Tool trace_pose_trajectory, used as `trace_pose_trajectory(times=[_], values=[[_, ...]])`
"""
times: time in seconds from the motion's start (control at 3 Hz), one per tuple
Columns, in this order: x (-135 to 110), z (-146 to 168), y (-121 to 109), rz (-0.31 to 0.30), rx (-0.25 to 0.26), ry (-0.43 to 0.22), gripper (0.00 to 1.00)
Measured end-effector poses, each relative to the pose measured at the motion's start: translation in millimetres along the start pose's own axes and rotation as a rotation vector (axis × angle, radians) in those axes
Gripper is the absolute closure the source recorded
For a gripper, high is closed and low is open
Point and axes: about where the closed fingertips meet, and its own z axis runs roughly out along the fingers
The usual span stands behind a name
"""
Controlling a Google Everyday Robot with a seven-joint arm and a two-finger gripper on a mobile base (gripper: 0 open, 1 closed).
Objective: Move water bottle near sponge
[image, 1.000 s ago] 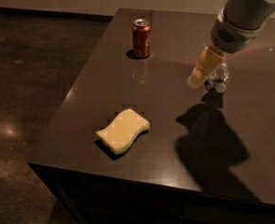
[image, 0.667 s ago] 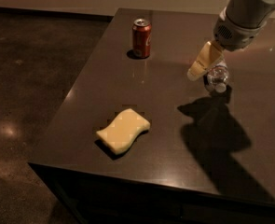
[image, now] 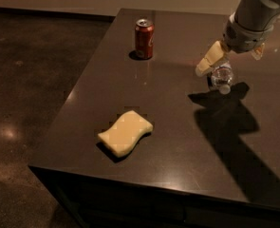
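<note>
- Gripper (image: pixel 234 57): at the far right of the dark brown tabletop (image: pixel 177 146), hanging low over the small clear ribbed plastic water bottle (image: pixel 220 76).
- Jaws: apart. One tan finger (image: pixel 210 61) sits at the bottle's upper left. A second tan tip shows well off to the right, behind the wrist. Nothing is clamped.
- Bottle: appears to lie on its side on the table, white cap (image: pixel 224 89) pointing toward the near edge. Whether the left finger touches it, cannot tell.
- Pale yellow wavy-edged foam sponge (image: pixel 126 133): flat near the front left corner, well apart from the bottle.
- Red soda can (image: pixel 144 38): upright at the far left, clear of the direct line from bottle to sponge.
- Step in hand (judgement): securing the bottle; transport not yet begun.
- To do it well:
  - Centre the fingers across the ribbed body, not the cap, so the round bottle does not roll or squirt out on closing.
  - Get low enough that both pads meet the widest part, and close gently, since thin plastic buckles.
  - Lift just clear of the table, then carry forward and left.
  - Set the bottle down beside the sponge, not on it, and keep back from the near edge.
</note>
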Motion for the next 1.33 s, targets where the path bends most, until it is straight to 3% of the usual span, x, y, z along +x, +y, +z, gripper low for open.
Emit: trace_pose_trajectory(times=[0.67,1.33], values=[[-16,28,-1,0.062,-0.036,0.043,0.00],[-22,38,7,0.074,-0.077,0.072,0.40]])
